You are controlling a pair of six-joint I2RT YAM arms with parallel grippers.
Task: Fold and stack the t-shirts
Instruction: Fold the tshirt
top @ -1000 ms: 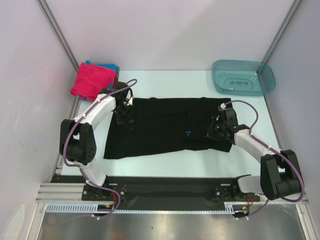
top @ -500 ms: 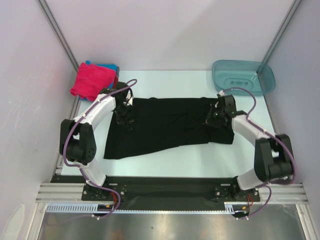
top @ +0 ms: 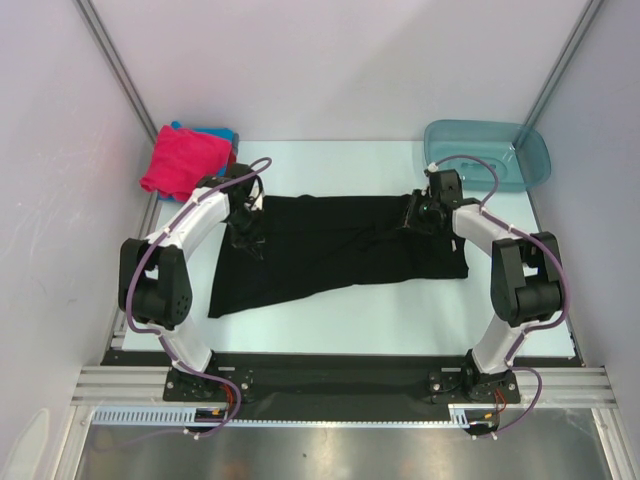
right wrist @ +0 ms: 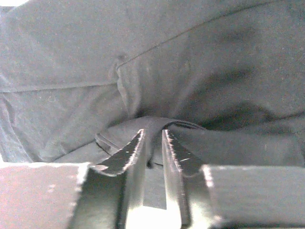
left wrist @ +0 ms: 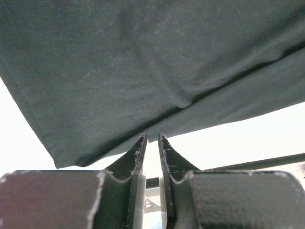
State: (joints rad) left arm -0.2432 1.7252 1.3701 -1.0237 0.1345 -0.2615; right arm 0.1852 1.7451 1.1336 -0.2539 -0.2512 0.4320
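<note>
Left gripper (left wrist: 152, 137) hovers above the black t-shirt (top: 335, 255) near its left edge.

I am wearing white shells on my left arm (top: 195, 228) and right arm (top: 490, 240), with black joints and purple cables (top: 140, 270) looping alongside. My left gripper's (left wrist: 152, 137) dark fingers (left wrist: 133, 157) are showing pale, scuffed edges.

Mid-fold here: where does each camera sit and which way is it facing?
Top external: above and behind the bases, looking down at the table; left arm and right arm show.
Left wrist: on the left arm, looking past the left end effector toward the black t-shirt.
Right wrist: on the right arm, right end effector amid bunched black cloth.
Shared: all three see the black t-shirt.
</note>
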